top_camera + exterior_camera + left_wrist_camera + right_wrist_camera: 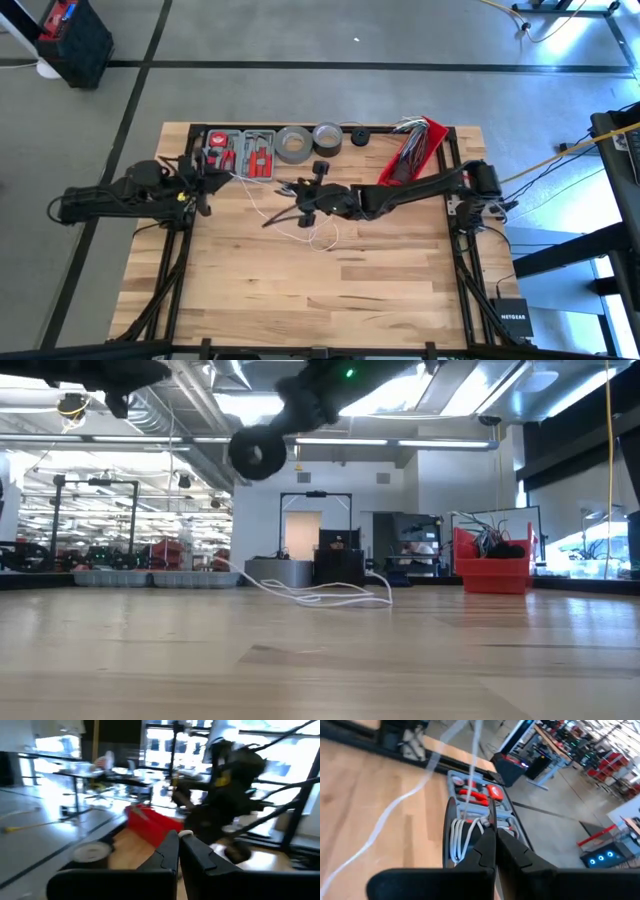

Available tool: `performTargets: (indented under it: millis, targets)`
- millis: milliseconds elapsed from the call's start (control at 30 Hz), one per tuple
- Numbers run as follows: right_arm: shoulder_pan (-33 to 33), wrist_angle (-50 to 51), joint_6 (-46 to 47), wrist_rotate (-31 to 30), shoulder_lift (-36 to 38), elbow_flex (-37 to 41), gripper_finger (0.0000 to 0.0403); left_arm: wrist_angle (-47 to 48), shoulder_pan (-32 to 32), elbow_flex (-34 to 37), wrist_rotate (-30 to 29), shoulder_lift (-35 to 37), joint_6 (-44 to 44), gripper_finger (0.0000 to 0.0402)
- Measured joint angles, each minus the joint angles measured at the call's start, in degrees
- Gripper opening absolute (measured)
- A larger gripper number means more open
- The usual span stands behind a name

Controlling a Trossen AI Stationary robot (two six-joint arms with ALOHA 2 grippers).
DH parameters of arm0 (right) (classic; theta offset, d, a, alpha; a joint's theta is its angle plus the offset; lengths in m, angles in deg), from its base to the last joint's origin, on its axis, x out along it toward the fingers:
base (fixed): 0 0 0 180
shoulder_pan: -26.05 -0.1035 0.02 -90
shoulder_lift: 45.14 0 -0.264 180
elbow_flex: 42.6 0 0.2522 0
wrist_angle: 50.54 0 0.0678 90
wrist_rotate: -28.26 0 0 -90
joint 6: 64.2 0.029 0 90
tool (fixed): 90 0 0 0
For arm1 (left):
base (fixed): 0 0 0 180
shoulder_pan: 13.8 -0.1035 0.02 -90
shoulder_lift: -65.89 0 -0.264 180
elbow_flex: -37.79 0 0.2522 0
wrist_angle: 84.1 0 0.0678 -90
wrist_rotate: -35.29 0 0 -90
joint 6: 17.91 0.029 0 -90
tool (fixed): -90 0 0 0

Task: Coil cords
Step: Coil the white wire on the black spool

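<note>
The thin white string-like cord [268, 208] trails from the grey tool tray [240, 152] diagonally toward table centre; right gripper [284, 187] clenched on its strands; left gripper [207, 166] closed beside the tray.

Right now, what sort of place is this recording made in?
Probably a workshop or robotics lab: a wooden workbench with a tool tray, tape rolls, and rows of benches and exposed ceiling pipes behind.
</note>
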Motion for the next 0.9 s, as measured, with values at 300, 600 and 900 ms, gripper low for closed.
performTargets:
  millis: [300, 600, 900]
  targets:
    - [3.49, -5.79, 5.80, -0.40, -4.19, 0.04, 0.0005, -4.63, 0.09, 0.05, 3.39, -7.98, -1.15, 0.0000]
    - [3.86, -7.44, 7.16, -0.43, -5.40, 0.07, 0.0005, -16.25, 1.92, 0.05, 3.50, -20.25, 0.24, 0.0000]
    - [4.20, -7.96, 8.83, -0.27, -5.45, 0.07, 0.0005, -28.07, 3.87, 0.05, 3.48, -32.95, 1.06, 0.0000]
